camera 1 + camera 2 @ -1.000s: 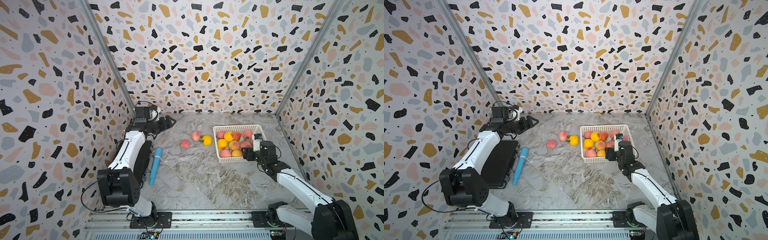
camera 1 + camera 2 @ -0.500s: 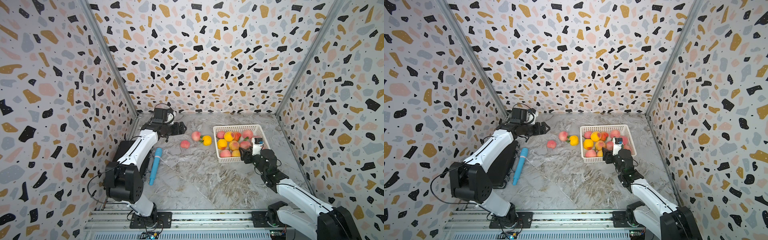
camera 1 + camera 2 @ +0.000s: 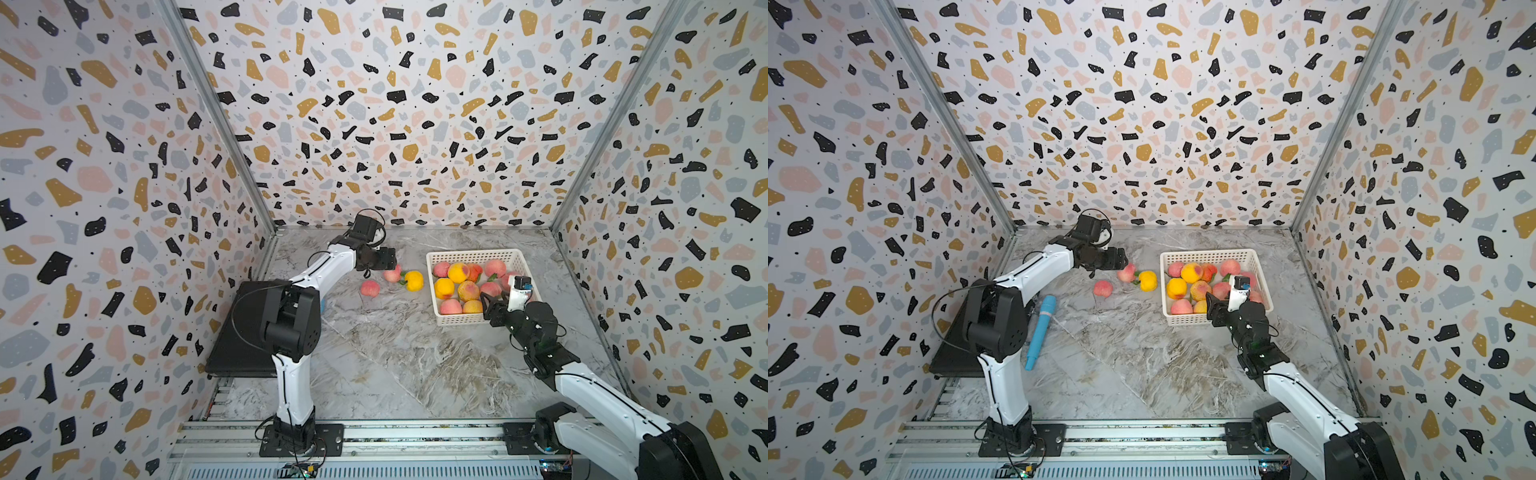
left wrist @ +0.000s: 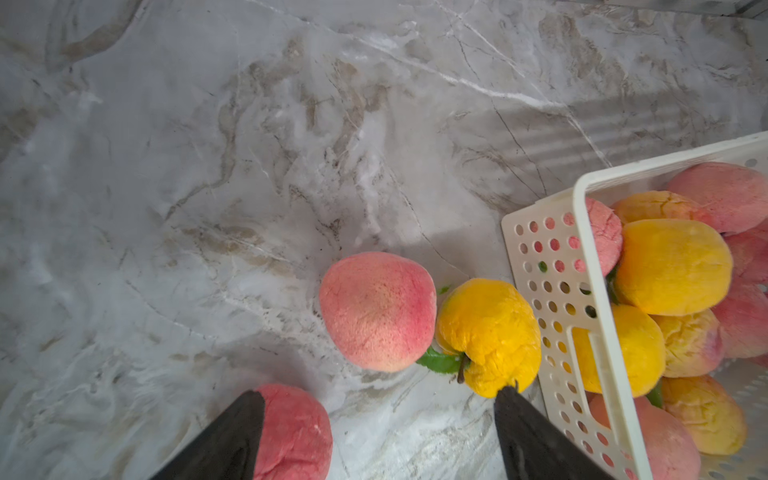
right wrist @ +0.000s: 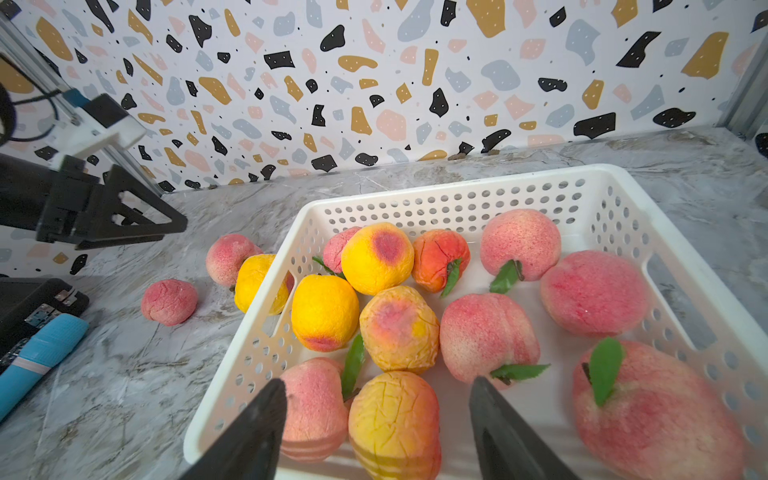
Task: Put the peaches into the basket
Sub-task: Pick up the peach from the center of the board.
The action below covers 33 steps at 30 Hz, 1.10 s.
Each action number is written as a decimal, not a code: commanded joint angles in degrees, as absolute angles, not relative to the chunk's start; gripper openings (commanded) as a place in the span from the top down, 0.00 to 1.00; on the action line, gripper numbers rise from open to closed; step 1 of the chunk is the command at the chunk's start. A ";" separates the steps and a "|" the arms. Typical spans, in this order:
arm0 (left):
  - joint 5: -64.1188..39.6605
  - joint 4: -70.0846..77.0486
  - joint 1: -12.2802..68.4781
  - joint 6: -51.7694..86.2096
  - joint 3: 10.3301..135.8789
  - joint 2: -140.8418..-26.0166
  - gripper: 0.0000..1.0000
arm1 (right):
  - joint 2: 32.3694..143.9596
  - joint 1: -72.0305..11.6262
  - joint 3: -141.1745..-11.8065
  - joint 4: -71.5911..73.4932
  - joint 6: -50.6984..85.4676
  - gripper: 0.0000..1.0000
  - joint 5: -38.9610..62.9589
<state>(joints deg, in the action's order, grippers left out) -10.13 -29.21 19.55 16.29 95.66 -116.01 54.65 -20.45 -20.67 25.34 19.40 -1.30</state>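
So, in both top views most of the peaches (image 3: 458,272) sit in the basket (image 3: 473,320), with three loose ones (image 3: 369,288) left on the table (image 3: 395,353) beside it. Left wrist view: the left gripper (image 4: 380,392) hangs spread and empty over those three, the yellow one (image 4: 488,336) right against the basket wall. Right wrist view: the right gripper (image 5: 378,382) is spread and empty too, over the basket.

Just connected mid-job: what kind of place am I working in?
Probably a robot test cell, not a kitchen: terrazzo-print panel walls enclose a marble-look tabletop, and the left arm and right arm mount on a metal rail.
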 commanded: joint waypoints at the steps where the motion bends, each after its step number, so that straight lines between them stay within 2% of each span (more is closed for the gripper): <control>1: -8.44 -29.44 20.29 17.88 99.63 -119.31 0.12 | 54.81 -20.83 -20.65 26.69 20.22 0.29 -1.59; 11: -8.00 -32.03 21.51 18.19 107.81 -127.28 0.10 | 56.21 -20.83 -21.18 26.63 20.23 0.29 -1.02; 22: -7.32 -32.87 22.57 18.20 108.05 -129.01 0.11 | 56.49 -20.83 -21.18 26.54 20.08 0.29 -1.35; 29: -6.84 -32.63 22.90 18.51 107.82 -129.94 0.22 | 56.69 -20.83 -21.18 26.72 20.05 0.29 -1.32; 33: -6.60 -33.45 23.20 18.46 108.99 -130.96 0.23 | 56.60 -20.83 -21.18 26.70 20.08 0.29 -1.15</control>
<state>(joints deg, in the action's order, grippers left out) -7.35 -32.75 22.79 18.26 106.91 -129.80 56.75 -20.60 -20.67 25.43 19.75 -1.06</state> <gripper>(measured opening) 0.769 0.714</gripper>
